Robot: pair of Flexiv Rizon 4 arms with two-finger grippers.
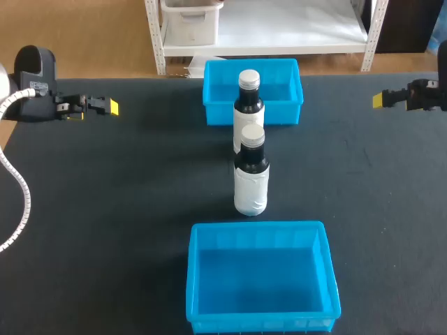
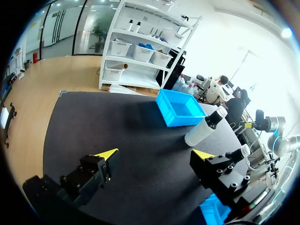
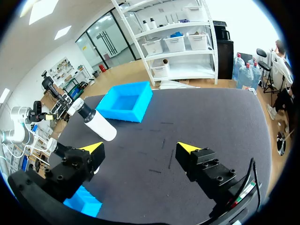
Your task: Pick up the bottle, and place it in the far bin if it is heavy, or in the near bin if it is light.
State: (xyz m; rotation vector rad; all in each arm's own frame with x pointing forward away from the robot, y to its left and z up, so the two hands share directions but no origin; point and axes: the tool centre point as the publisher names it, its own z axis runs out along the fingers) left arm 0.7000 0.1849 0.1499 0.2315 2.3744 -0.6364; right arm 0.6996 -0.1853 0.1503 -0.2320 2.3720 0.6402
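Nearest item: near bin (image 1: 258,227), bright blue plastic, rectangular, open-topped, thin ribbed walls, smooth floor. Far bin (image 1: 217,92) is the same make and sits at the table's back edge. Table (image 1: 126,202) is covered in a dark matte mat with a few faint scuffs.

Two bottles stand upright on the mat in a line between the bins. Near bottle (image 1: 251,179) is close behind the near bin, a small gap from it. Far bottle (image 1: 248,103) is right behind it, just in front of the far bin's near wall; contact with the wall cannot be told. The near bottle hides the far one's lower part. Both look alike: round dark body, short neck, pale cap, white label wrapped around the lower half.

Left gripper (image 1: 108,107) hangs over the table's left side, level with the far bottle and well apart from it. Right gripper (image 1: 381,100) mirrors it at the right. Nothing lies between either gripper and the bottles.

Wrist views: left gripper (image 2: 157,153) has its fingers spread wide with only bare mat between them; right gripper (image 3: 140,147) is the same. Neither touches a bottle.
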